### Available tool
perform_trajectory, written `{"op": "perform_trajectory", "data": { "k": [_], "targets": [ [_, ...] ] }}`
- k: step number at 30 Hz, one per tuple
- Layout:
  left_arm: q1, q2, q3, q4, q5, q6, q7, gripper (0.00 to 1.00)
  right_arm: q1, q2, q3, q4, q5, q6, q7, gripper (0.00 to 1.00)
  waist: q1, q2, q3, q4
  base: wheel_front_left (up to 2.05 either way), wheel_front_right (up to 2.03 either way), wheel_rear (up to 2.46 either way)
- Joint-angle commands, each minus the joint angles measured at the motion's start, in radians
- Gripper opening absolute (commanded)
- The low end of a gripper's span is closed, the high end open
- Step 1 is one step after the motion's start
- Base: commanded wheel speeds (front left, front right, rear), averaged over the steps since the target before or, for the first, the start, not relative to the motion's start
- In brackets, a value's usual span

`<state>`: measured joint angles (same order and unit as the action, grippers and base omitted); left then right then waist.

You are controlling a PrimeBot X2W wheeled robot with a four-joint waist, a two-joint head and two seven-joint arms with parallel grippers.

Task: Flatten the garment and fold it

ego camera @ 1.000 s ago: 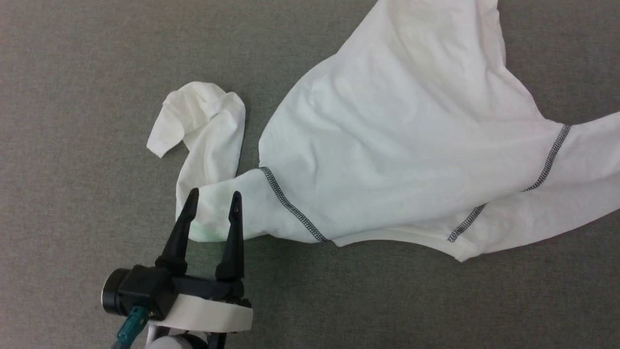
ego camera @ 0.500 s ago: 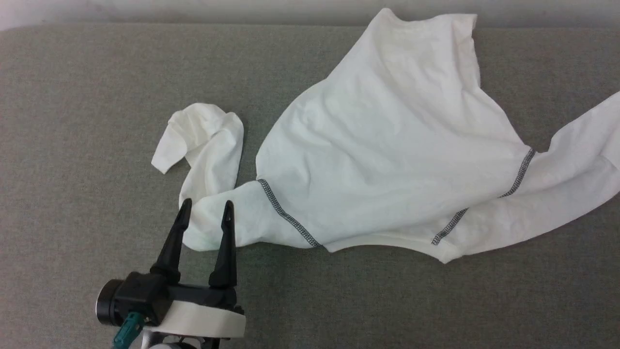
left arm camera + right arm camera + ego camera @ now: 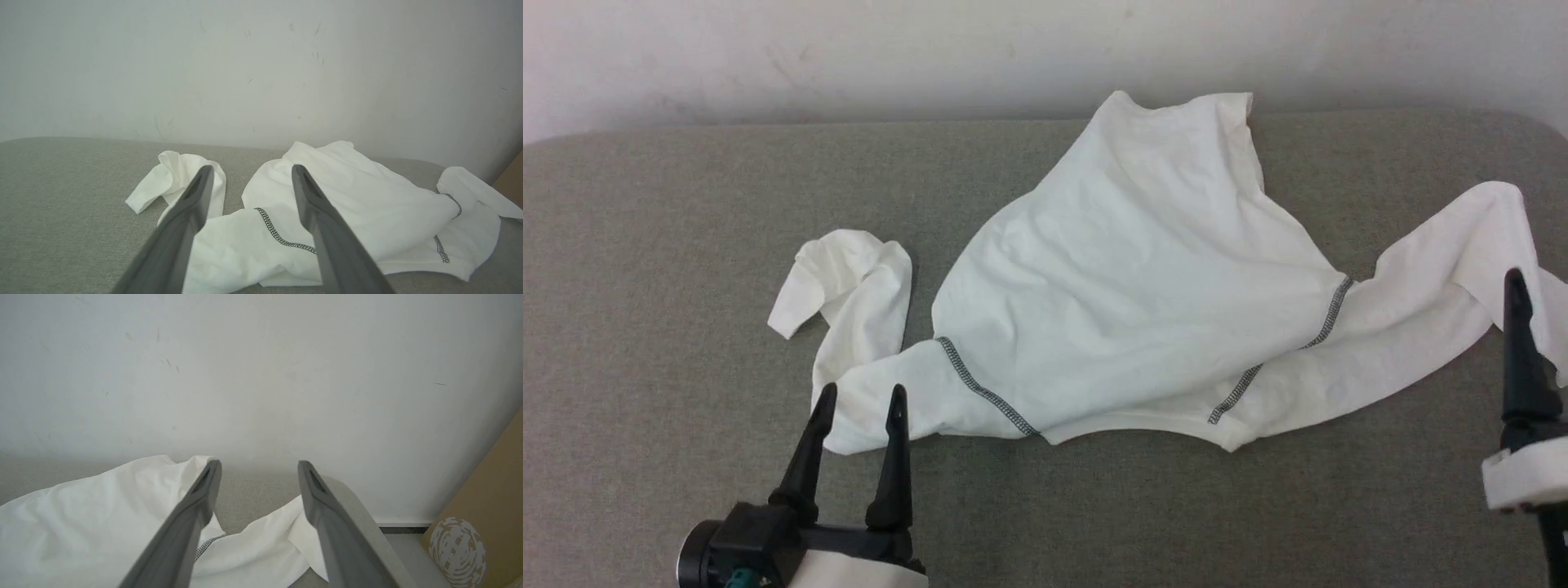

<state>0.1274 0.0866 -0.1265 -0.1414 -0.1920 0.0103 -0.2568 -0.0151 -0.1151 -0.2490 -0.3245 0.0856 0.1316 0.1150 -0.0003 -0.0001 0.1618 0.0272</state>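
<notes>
A: Two grippers to report. Anything in the left gripper (image 3: 862, 392)?
B: Nothing. Spread wide, tips over the bend of one sleeve (image 3: 866, 327) of the garment (image 3: 1135, 286).
A: And the right gripper (image 3: 259, 465)?
B: Spread wide too, empty. Hangs over the other sleeve (image 3: 1421, 302), with cloth below and between the fingers; touching or not, cannot tell.
A: Where to look for the body of the garment?
B: Ahead and to the right of the left gripper, ahead and to the left of the right one. Lies rumpled on a grey pad (image 3: 645, 245), far edge near the wall (image 3: 849, 49).
A: Run of the first sleeve?
B: Comes in from the right to the left fingertips, doubles back there, ends in a curled cuff (image 3: 792, 306) farther ahead and slightly left.
A: Seams?
B: Dark zigzag, two of them. One seam (image 3: 984, 392) just right of the left fingertips, the second seam (image 3: 1278, 359) well off toward the right gripper.
A: Anything else?
B: Brown box (image 3: 482, 522), right of the right gripper, beyond the pad's edge.
</notes>
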Motion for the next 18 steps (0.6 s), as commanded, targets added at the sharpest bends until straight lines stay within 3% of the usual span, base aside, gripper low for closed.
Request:
{"op": "perform_trajectory", "data": {
  "k": [1, 4, 8, 15, 18],
  "targets": [
    [0.012, -0.004, 0.005, -0.002, 0.005, -0.002, -0.005, 1.00, 0.033, 0.021, -0.005, -0.012, -0.007, -0.001, -0.024, 1.00, 0.0003, 0.0001, -0.012, -0.010, 0.00, 0.00, 0.00],
    [0.024, -0.001, 0.015, 0.001, 0.008, 0.003, -0.005, 1.00, 0.116, 0.060, -0.008, -0.038, -0.005, -0.001, -0.074, 1.00, 0.0003, 0.0001, -0.018, -0.021, 0.00, 0.00, 0.00],
    [0.019, 0.035, 0.038, 0.010, 0.024, 0.014, 0.026, 1.00, 0.172, 0.064, -0.007, -0.038, 0.066, -0.001, -0.106, 1.00, 0.0003, 0.0001, -0.016, -0.043, 0.00, 0.00, 0.00],
    [-0.056, 0.162, 0.077, 0.048, 0.069, 0.009, 0.247, 1.00, 0.177, 0.065, 0.001, -0.032, 0.080, -0.001, -0.125, 1.00, 0.0003, 0.0001, 0.017, -0.064, 0.00, 0.00, 0.00],
    [-0.089, 0.187, 0.083, 0.075, 0.062, 0.002, 0.340, 1.00, 0.174, 0.065, 0.009, -0.026, 0.084, -0.001, -0.122, 1.00, 0.0003, 0.0001, 0.033, -0.066, 0.00, 0.00, 0.00]
  ]
}}
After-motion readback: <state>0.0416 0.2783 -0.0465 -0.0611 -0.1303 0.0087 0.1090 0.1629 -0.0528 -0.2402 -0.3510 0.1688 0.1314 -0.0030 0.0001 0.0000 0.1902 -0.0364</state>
